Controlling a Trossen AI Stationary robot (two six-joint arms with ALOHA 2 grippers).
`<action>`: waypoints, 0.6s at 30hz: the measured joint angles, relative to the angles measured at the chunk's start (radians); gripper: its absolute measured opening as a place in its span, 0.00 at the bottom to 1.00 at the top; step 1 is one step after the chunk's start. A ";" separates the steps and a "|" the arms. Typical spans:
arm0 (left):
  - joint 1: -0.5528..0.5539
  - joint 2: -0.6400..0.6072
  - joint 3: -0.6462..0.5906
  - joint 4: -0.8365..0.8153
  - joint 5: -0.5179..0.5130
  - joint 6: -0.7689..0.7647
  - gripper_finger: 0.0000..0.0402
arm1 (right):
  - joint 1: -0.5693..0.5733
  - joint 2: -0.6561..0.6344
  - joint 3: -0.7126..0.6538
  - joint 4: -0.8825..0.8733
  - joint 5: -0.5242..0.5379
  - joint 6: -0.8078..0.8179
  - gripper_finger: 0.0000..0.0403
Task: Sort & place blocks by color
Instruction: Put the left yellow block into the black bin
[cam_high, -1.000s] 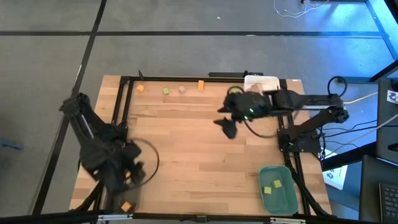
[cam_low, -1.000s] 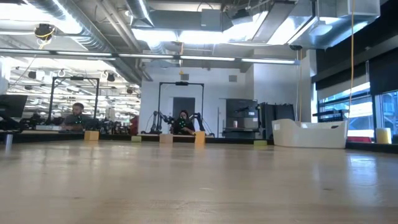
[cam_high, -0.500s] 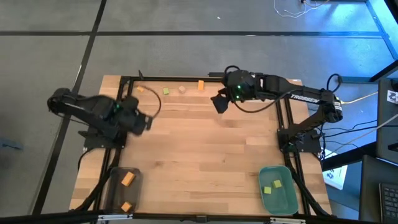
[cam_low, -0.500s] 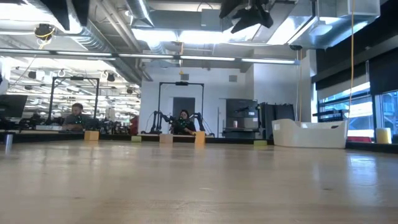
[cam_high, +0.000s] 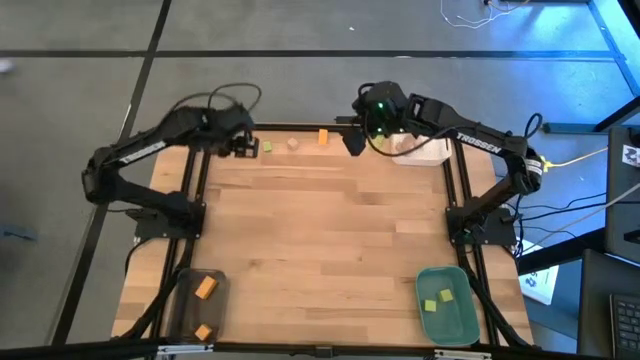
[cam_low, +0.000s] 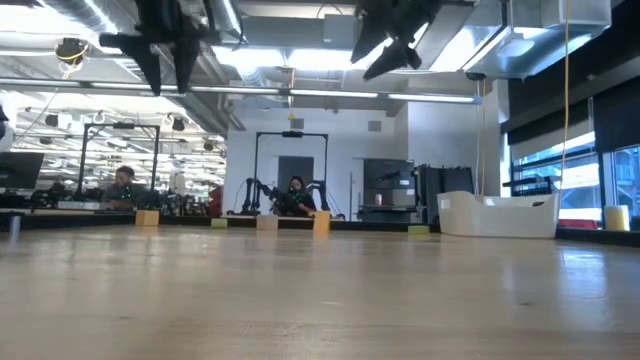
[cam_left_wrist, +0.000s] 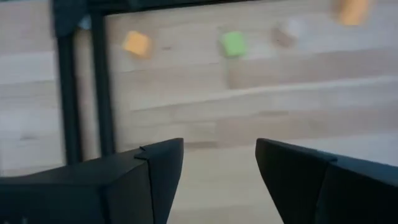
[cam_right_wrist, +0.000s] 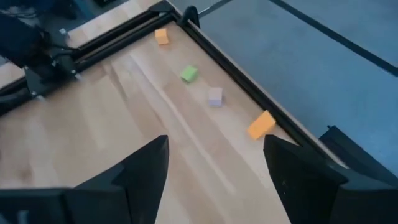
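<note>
Five blocks lie in a row on the table along its far edge: orange (cam_left_wrist: 137, 44), light green (cam_high: 267, 147), pale tan (cam_high: 293, 143), orange and green. My left gripper (cam_high: 243, 145) hovers open, high above the left end of that row, with nothing between its fingers (cam_left_wrist: 219, 180). My right gripper (cam_high: 355, 142) hovers open above the row's right end, also holding nothing (cam_right_wrist: 214, 180). In the low view both grippers hang well above the table, the left (cam_low: 165, 45) and the right (cam_low: 390, 35).
At the near left, a grey tray (cam_high: 185, 305) holds two orange blocks (cam_high: 206, 287). A green tray (cam_high: 447, 325) at the near right holds two green blocks (cam_high: 446, 295). A white tray (cam_high: 425, 150) stands at the far right. Black frame rails border the table.
My left gripper has swung from above the grey tray at the near left to the table's far left edge, rolling as it went. It has uncovered the tray, which holds two orange blocks. My right gripper has moved from over the table's middle toward the far edge.
</note>
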 joint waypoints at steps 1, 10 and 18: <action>0.043 0.021 0.000 -0.001 0.020 0.033 0.49 | -0.015 0.005 0.000 0.006 -0.019 -0.020 0.65; 0.298 0.225 0.000 0.001 0.095 0.344 0.49 | -0.105 0.025 0.000 0.006 -0.061 -0.100 0.65; 0.448 0.413 0.000 0.033 0.114 0.566 0.49 | -0.146 0.025 0.000 0.029 -0.061 -0.101 0.65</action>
